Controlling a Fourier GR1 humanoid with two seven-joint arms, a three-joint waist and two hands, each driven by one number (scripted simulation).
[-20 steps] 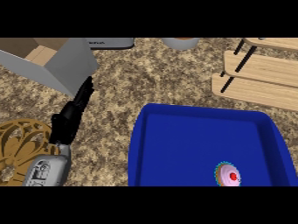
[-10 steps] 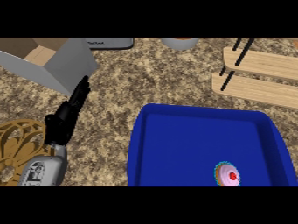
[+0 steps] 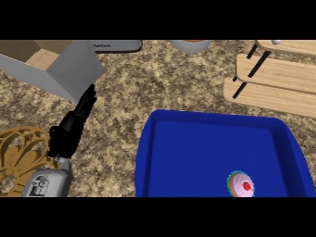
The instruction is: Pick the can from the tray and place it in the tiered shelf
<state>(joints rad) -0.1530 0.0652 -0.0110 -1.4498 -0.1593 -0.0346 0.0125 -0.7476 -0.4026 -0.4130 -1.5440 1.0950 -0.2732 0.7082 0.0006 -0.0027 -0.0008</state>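
Note:
The can [image 3: 242, 185] stands in the blue tray [image 3: 187, 157], near its front right; I see its pink top with a red centre and a teal rim. The wooden tiered shelf [image 3: 283, 76] stands at the back right, beyond the tray. My left hand [image 3: 71, 127] is at the left of the tray, fingers straight and pointing away toward the grey box, holding nothing. It is well apart from the can. My right hand does not show.
An open grey box [image 3: 51, 65] with a wooden inside sits at the back left. A golden ornate plate [image 3: 9, 162] lies at the front left under my left forearm. A grey appliance [image 3: 116, 45] and a cup [image 3: 190, 45] stand at the back edge.
My left hand has drifted slightly back and straightened toward the grey box. The can and tray have not moved.

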